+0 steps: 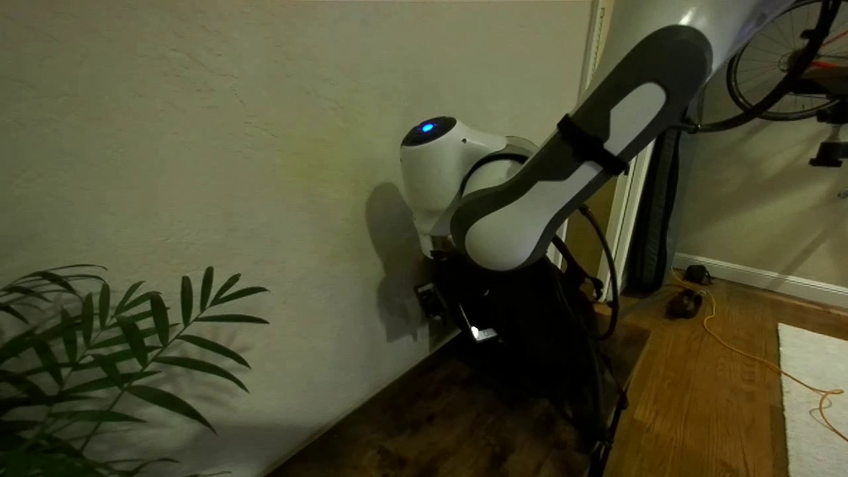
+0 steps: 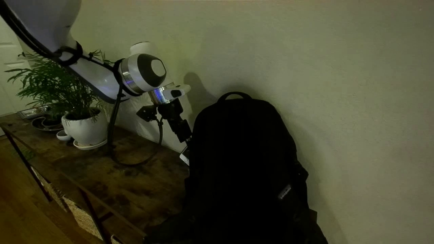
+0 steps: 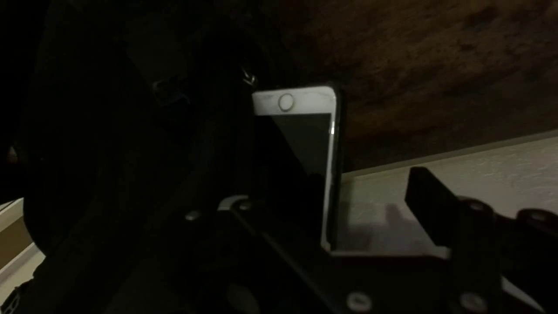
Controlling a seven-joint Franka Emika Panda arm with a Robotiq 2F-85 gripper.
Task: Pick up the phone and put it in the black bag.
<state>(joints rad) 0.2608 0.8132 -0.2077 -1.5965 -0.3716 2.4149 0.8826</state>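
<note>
Phone [image 3: 301, 139] beside black bag [image 2: 244, 162], centre of wrist view.
Gripper [image 3: 326, 192] spread wide, perhaps leaving the bag to prop it.

Blk bag [image 2: 242, 159] upright, end effector [image 2: 187, 139] abv phone [image 2: 184, 157], 1 potted plant [image 2: 76, 101]

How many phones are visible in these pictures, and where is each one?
1. The phone is at the side of the black bag, close to the open gripper; it also shows in both exterior views. Others may be hidden inside the bag.
</note>
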